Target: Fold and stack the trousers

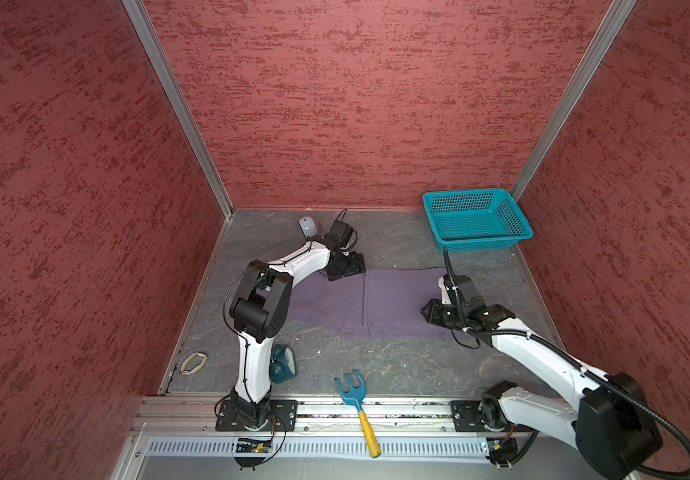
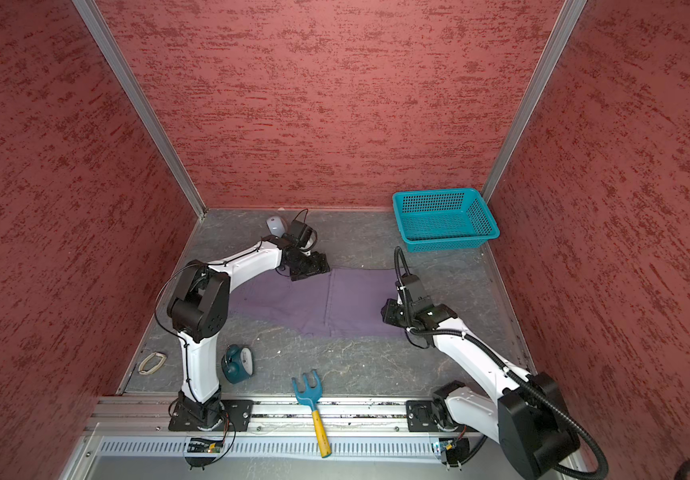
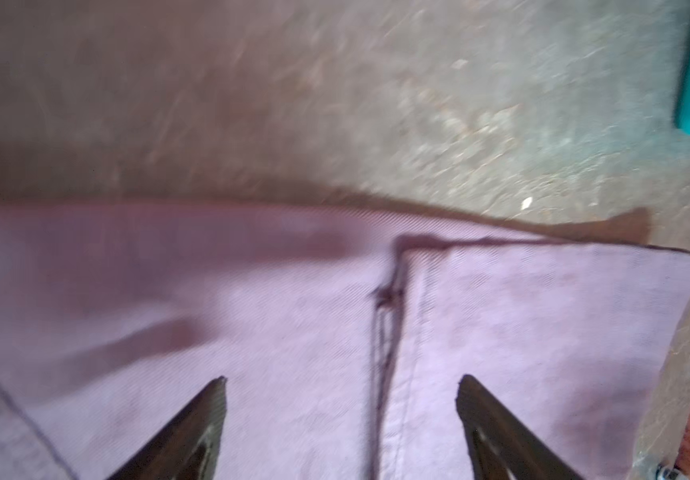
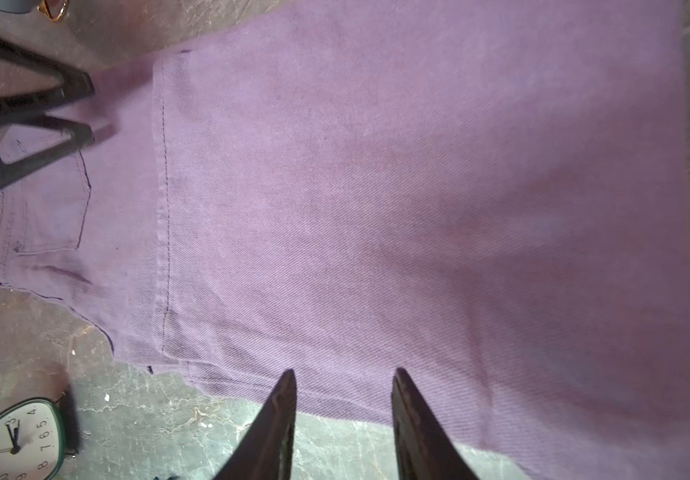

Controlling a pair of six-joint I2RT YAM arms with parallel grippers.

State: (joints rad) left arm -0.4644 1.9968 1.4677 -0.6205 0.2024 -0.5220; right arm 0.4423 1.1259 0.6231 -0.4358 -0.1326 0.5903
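Your left gripper (image 3: 342, 377) hangs spread and empty above the trousers (image 1: 397, 303), which lie flat on the grey table (image 1: 376, 361) between both arms, apparently folded once. Your right gripper (image 4: 344, 370) is likewise parted, holding nothing. Next, you likely pinch one end for a second fold.

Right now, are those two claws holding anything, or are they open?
Left gripper: open, holding nothing, over the trousers.
Right gripper: open, holding nothing, at the trousers' edge.

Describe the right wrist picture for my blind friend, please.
Purple trousers lie flat on a grey table, filling most of the picture. The right hand is open over their edge. The open left hand and a clock show too.
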